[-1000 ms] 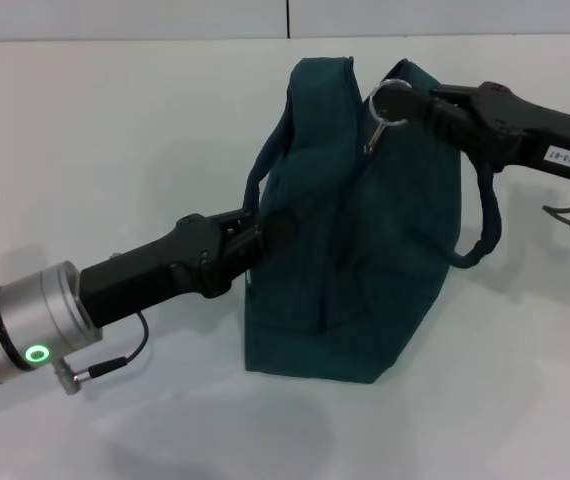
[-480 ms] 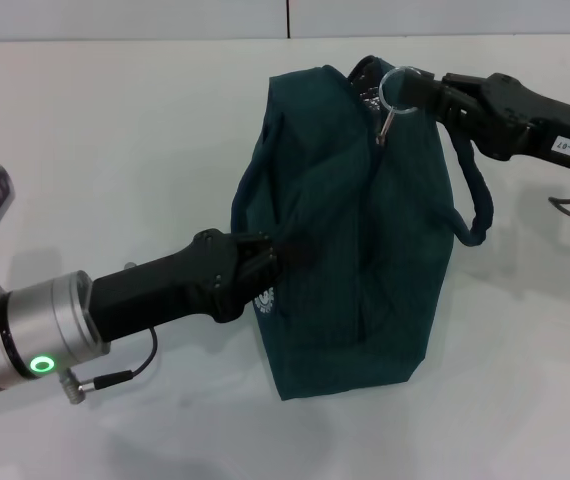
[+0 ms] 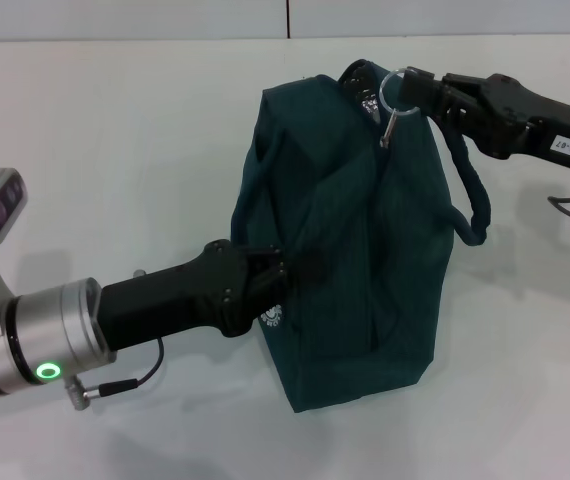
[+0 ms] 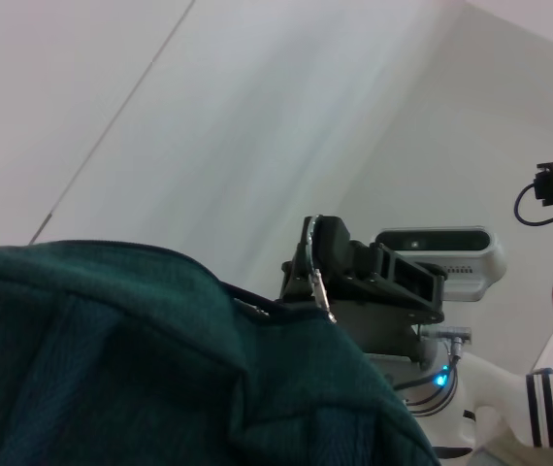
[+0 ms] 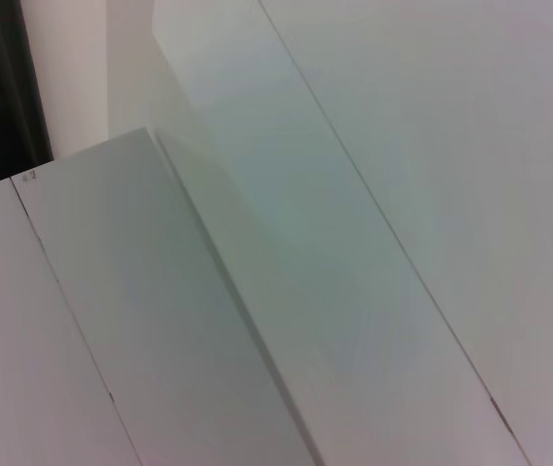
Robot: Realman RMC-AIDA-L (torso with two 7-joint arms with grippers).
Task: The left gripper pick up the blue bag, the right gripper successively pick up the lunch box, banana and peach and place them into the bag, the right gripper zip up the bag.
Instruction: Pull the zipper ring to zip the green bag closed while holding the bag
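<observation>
Since a second ago the blue bag (image 3: pixel 350 225) has swung and slid toward me, its base now lower in the head view and its top shifted a little nearer and to the left; my left arm has followed it, sitting lower and nearer too. The small round white logo (image 3: pixel 271 317) has come into sight just beside the left gripper (image 3: pixel 290 268).

That left gripper is clamped on the bag's near side, fingers pinched into the dark teal fabric about halfway up. I can see the cloth bunching where it bites. The silver joint with its green light is down at the near left corner.

Over on the far right, the right gripper (image 3: pixel 412 92) is closed on the ring zip pull (image 3: pixel 390 95) at the top of the bag, with the metal clip hanging below the ring. The arm with the white label reaches in from the right edge. One padded loop handle (image 3: pixel 468 190) droops down the bag's right side, below that arm.

The bag stands on the white table (image 3: pixel 115 150), partly open along the top as far as I can tell.

Left wrist view: teal fabric fills the lower part, and beyond it the right gripper's claw holds the ring. Right wrist view gives me only pale blank surfaces.
</observation>
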